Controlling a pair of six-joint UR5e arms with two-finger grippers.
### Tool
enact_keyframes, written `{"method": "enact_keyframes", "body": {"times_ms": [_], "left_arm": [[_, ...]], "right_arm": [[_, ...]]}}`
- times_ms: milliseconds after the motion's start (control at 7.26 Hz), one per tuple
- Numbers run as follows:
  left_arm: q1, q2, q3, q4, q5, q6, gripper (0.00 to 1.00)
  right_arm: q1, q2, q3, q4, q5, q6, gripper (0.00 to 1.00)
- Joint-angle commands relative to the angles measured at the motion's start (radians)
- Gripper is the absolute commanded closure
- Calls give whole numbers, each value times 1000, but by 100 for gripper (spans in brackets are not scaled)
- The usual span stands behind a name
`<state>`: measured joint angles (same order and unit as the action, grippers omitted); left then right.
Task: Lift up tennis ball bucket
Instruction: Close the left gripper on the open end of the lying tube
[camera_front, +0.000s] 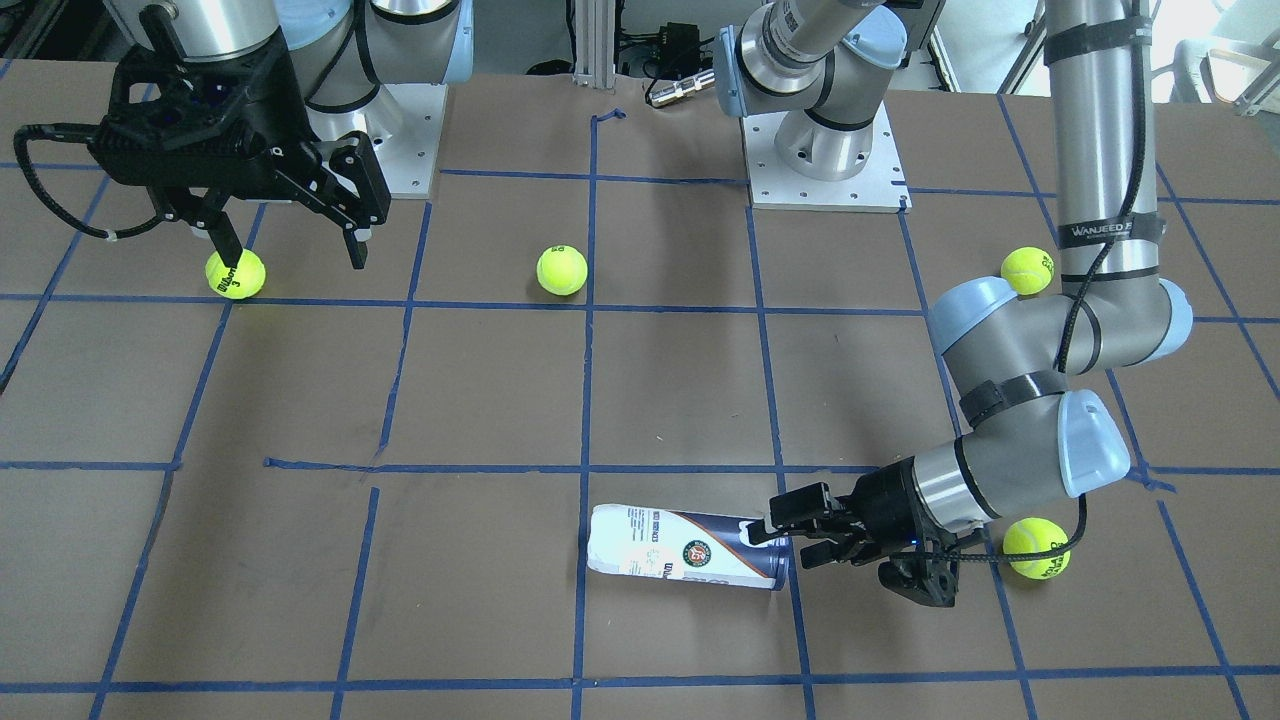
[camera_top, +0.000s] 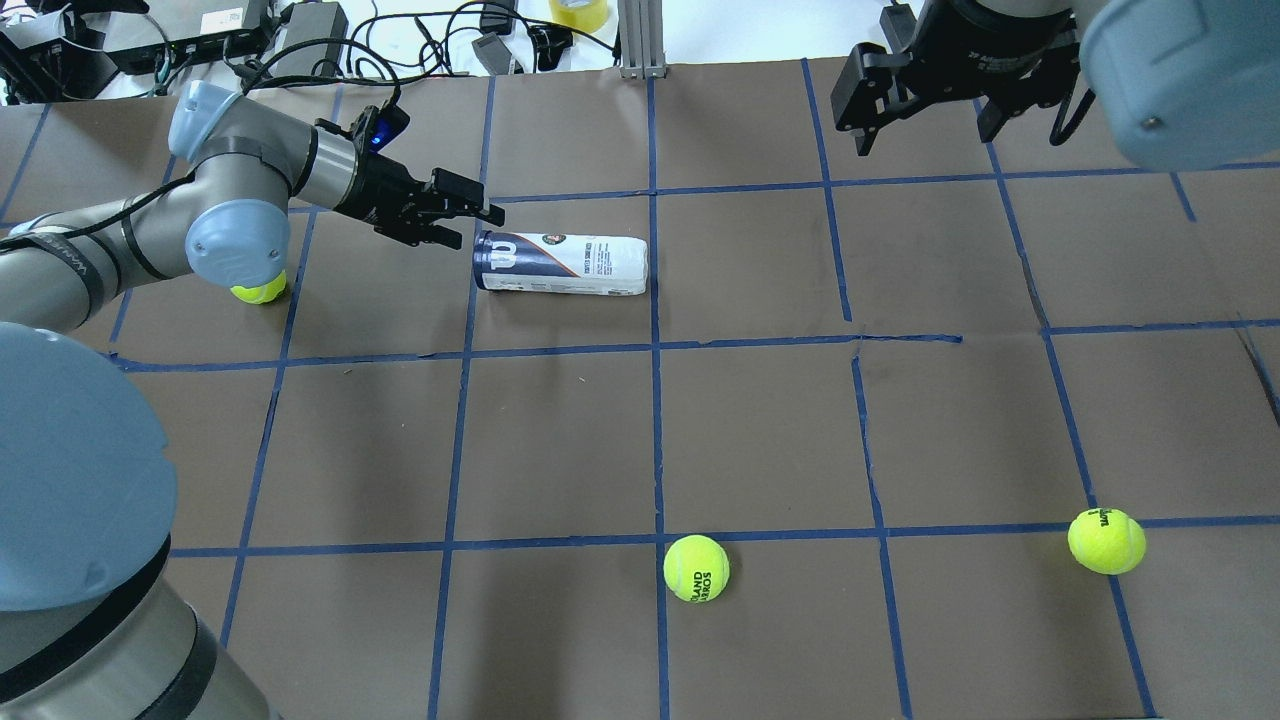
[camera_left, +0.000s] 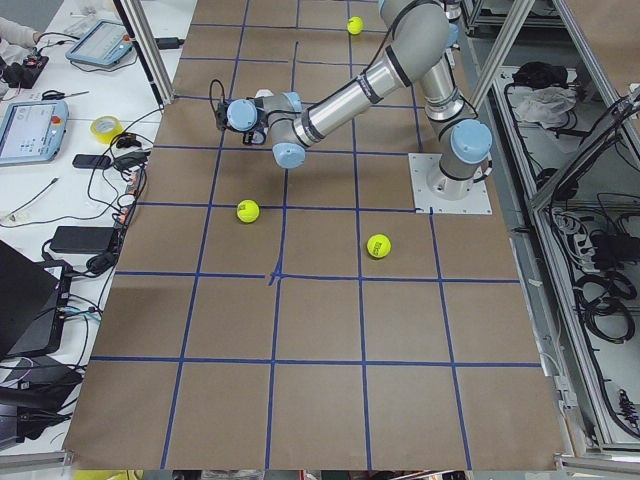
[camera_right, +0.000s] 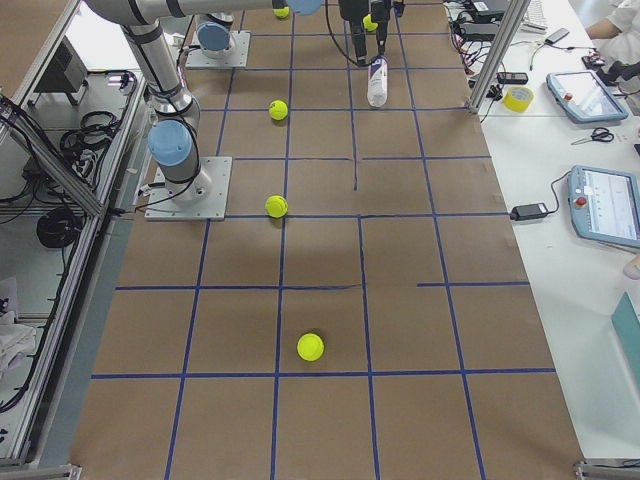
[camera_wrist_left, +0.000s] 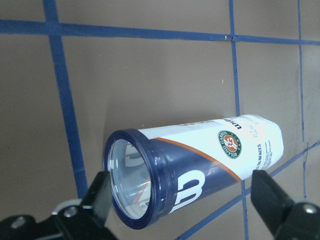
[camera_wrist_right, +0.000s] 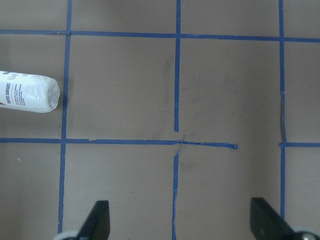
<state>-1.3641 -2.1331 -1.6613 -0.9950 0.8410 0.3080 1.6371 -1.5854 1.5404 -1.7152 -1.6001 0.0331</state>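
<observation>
The slim clear plastic tennis ball bucket (camera_top: 560, 264), white-and-navy labelled, is lying sideways on the brown bench (camera_top: 750, 430) at 11 o'clock overhead, dark rim (camera_wrist_left: 131, 133) facing 9 o'clock. The left hand (camera_top: 478, 228) is hovering spread to straddle that rim; the right hand (camera_top: 925, 120), spread, is idling at 1 o'clock.

left arm (camera_front: 1060, 330) reached far out, elbow bent, forearm sloping down | left gripper (camera_front: 772, 532) pointing slantwise down, fingers spread apart | right arm (camera_front: 212, 25) held up high | right gripper (camera_front: 293, 255) pointing straight down, fingers spread wide
</observation>
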Motion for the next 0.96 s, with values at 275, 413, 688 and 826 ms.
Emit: {"method": "enact_keyframes", "body": {"times_ms": [275,413,688,826], "left_arm": [[-35,-33,0,1,-6,-3,0],[-35,-39,2,1,-6,-3,7],[-35,-42,3,-2,-2,-36,90],[-36,-41,8,1,-2,-122,100]], "right_arm": [[0,-19,37,9,8,4,0],[0,-19,37,9,8,2,0],[0,-18,38,9,8,2,0],[0,-16,38,9,8,2,0]]}}
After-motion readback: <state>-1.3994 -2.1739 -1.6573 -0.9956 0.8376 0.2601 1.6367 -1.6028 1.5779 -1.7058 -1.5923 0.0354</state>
